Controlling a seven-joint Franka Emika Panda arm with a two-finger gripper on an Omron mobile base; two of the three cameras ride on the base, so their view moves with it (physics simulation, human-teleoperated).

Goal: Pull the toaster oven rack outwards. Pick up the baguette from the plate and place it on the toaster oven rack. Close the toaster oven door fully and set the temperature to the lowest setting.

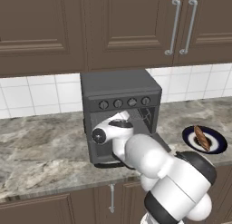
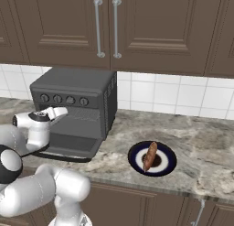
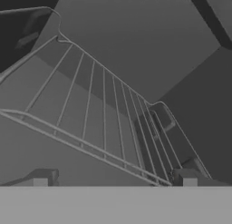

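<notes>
At the mouth of the open toaster oven (image 1: 120,94) I hold the gripper (image 3: 115,180) with its fingertips (image 3: 41,177) spread wide apart and nothing between them. The toaster oven door (image 2: 68,145) lies folded down flat, which gives me access to the cavity. Just ahead of the fingertips runs the front bar of the toaster oven rack (image 3: 95,123), slanting across the hand view; I judge it is seated inside and not yet pulled out. Farther right on the table (image 2: 196,142), well apart from the oven, the baguette (image 2: 150,156) rests on the plate (image 2: 168,162), awaiting pickup.
</notes>
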